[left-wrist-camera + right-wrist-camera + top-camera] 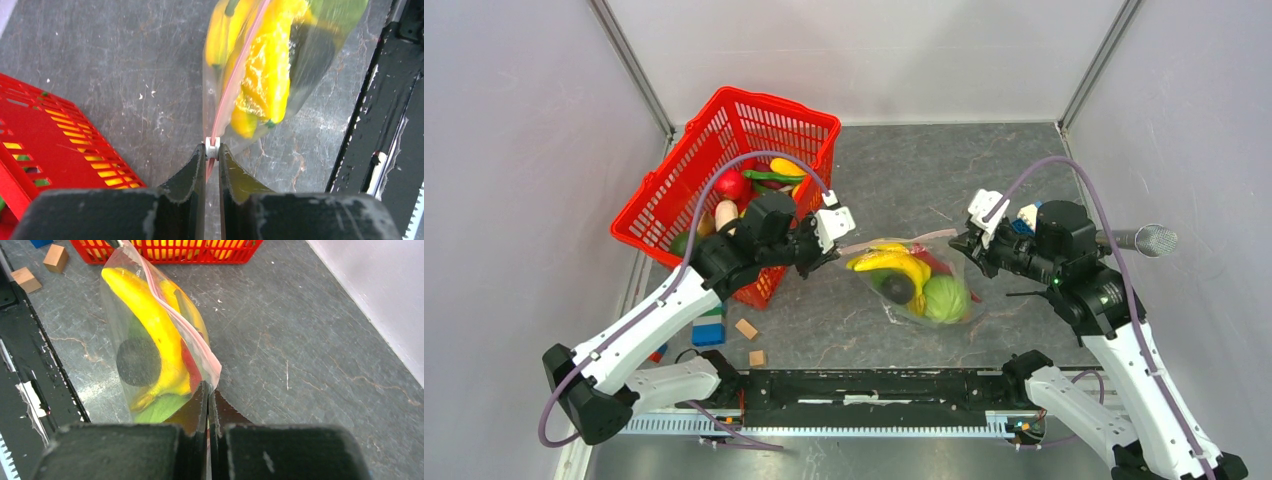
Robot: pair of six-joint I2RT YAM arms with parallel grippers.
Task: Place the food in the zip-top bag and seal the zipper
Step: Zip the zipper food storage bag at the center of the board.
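Food (894, 262) is lying inside the zip-top bag (111, 325), which is being held stretched across the table (924, 170) between the two arms, beside the red basket (769, 125). The zipper (238, 75) is being worked. Its white slider (212, 148) is being pinched in the nearly closed jaws of the left gripper (212, 155), and the bag's opposite corner is being clamped by the fully closed right gripper (207, 390). Whether the strip is shut along its whole length cannot be told. Next, a release of the slider by the left gripper is being called for.
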